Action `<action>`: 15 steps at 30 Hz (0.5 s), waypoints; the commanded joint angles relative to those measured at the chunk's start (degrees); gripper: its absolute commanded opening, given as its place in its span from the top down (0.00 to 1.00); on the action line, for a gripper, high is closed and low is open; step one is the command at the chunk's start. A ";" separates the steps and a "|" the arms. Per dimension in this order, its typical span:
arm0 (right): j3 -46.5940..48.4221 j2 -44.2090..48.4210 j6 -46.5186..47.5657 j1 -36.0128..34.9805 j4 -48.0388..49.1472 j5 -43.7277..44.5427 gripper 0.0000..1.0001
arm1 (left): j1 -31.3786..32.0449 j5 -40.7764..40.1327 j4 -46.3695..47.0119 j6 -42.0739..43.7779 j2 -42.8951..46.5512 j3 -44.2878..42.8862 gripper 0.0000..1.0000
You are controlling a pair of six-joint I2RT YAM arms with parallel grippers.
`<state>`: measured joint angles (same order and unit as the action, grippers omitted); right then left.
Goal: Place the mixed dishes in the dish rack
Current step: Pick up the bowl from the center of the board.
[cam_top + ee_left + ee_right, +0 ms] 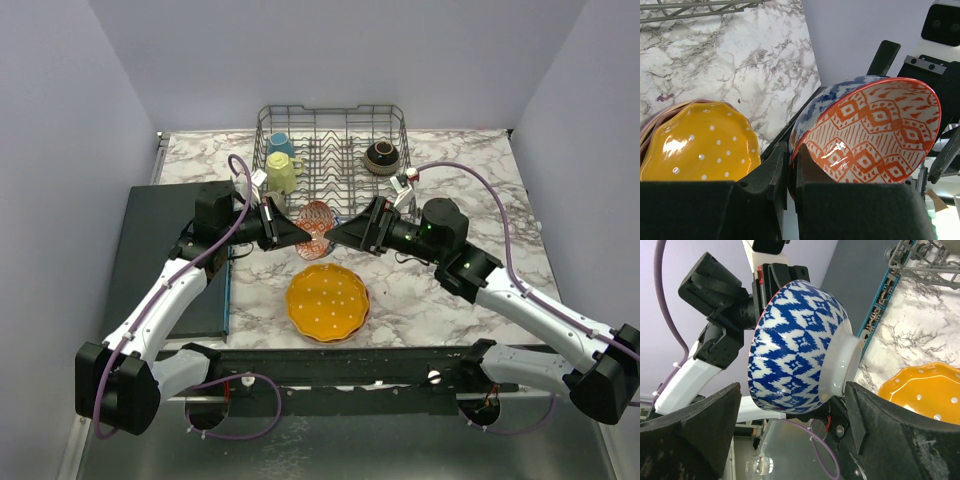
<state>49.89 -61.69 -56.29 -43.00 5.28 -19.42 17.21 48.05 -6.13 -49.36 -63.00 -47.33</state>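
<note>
The blue-patterned bowl (316, 222) hangs in the air between the two arms, above the marble table (450, 180) and just in front of the dish rack (330, 108); it is tipped on its side, so the left wrist view looks into its orange diamond-patterned inside (870, 135) and the right wrist view sees its blue and white outside and white foot (795, 350). The left gripper (790, 162) is closed narrowly on the bowl's rim, one finger inside and one outside; from above, its tips meet the bowl's left edge (300, 232). The right gripper (794, 385) is spread wide around the bowl, one finger on the rim side and the other by the foot; whether those fingers press on the bowl cannot be told. From above, the right gripper (335, 235) reaches the bowl's right edge. Below the bowl, nearer the arm bases, an orange scalloped plate (327, 302) with white dots lies flat on the table; rims of other plates (646, 134) show under its edge. In the rack, a blue mug (280, 143) and a yellow mug (282, 172) stand at the left end; a dark brown bowl (382, 157) sits toward the right. A dark flat mat (165, 250) lies at the table's left.
</note>
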 commanded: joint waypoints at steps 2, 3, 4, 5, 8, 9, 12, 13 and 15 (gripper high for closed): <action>-1.29 0.29 -1.87 0.30 4.29 1.10 0.13 | -0.33 2.75 4.13 -1.56 1.48 0.63 1.00; -1.55 0.55 -2.05 0.29 4.56 1.21 0.14 | -0.33 2.70 4.18 -1.59 1.46 0.65 1.00; -1.82 0.78 -2.22 0.36 4.90 1.53 0.15 | -0.34 2.66 4.26 -1.68 1.54 0.77 1.00; -2.29 1.11 -2.53 0.35 5.42 1.66 0.15 | -0.34 2.59 4.20 -1.69 1.52 0.83 1.00; -3.16 1.63 -3.39 0.36 6.72 2.02 0.18 | -0.31 2.48 4.40 -1.70 1.49 1.17 1.00; -3.39 1.74 -3.59 0.29 7.02 1.99 0.18 | -0.34 2.41 4.54 -1.70 1.39 1.13 1.00; -3.75 1.61 -4.27 0.30 8.21 1.78 0.20 | -0.34 2.56 4.79 -1.71 1.17 1.24 1.00; -3.83 1.56 -4.41 0.29 8.52 1.78 0.20 | -0.34 2.54 4.81 -1.77 1.13 1.27 1.00; -4.06 1.48 -4.56 0.33 9.00 1.75 0.21 | -0.34 2.57 4.74 -1.79 1.13 1.25 1.00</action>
<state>46.52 -61.06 -59.66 -42.98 10.37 -18.50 17.21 48.64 -4.60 -50.46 -62.89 -46.35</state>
